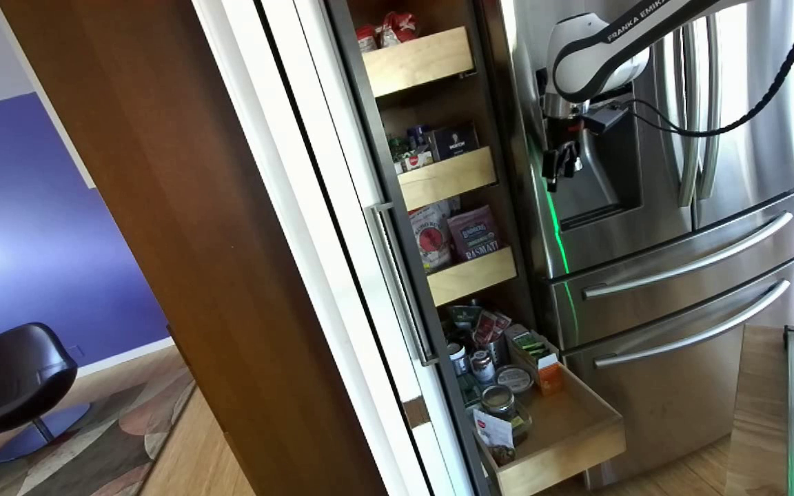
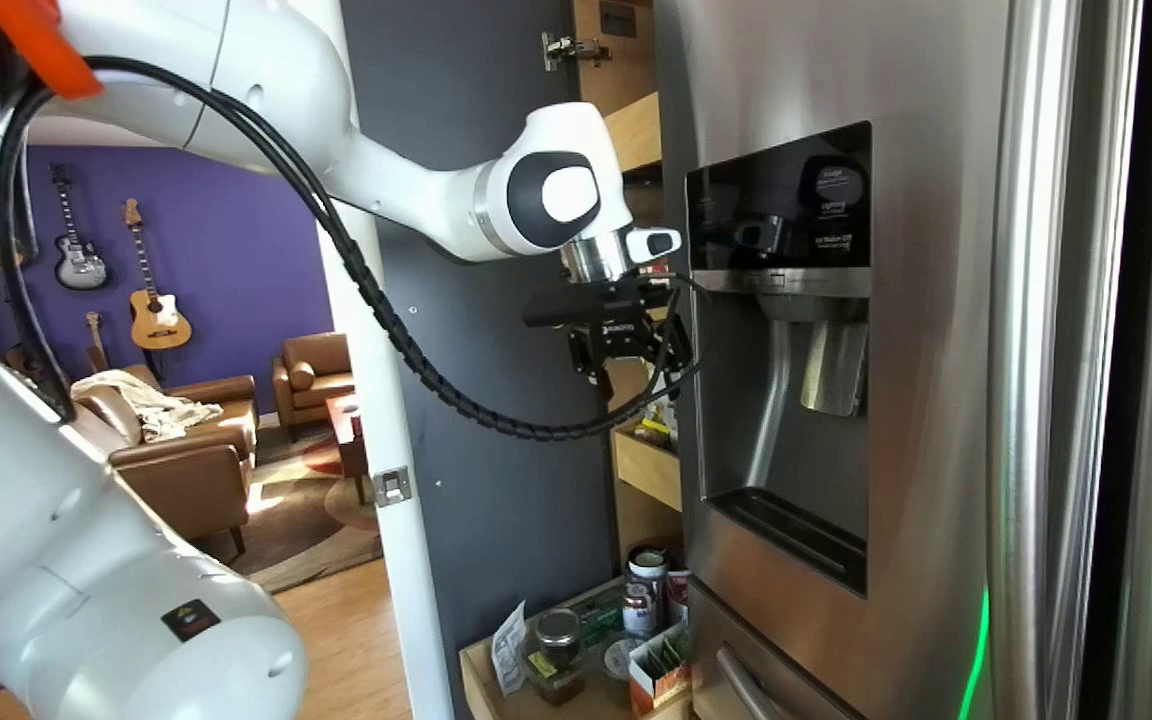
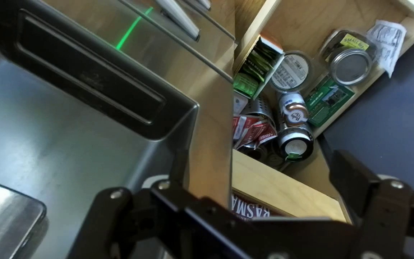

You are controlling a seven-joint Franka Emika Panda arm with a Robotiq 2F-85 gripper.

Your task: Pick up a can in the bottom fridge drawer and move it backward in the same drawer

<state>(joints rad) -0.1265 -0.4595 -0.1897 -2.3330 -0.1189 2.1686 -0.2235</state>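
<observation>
Spread and gripping nothing, the black two-fingered pincer [image 3: 260,165] hangs beside the tall stainless-steel refrigerator [image 2: 936,350], well above the shallow light-wood bottom drawer [image 1: 566,453], which stands pulled out. In that drawer, the task's can is probably the round dark jar with a silver-grey lid [image 3: 350,67], though I cannot be sure. The approach seems in hand, the grasp not begun. Next, the pincer should descend clear of the refrigerator and straddle the jar before lifting it rearward.
</observation>
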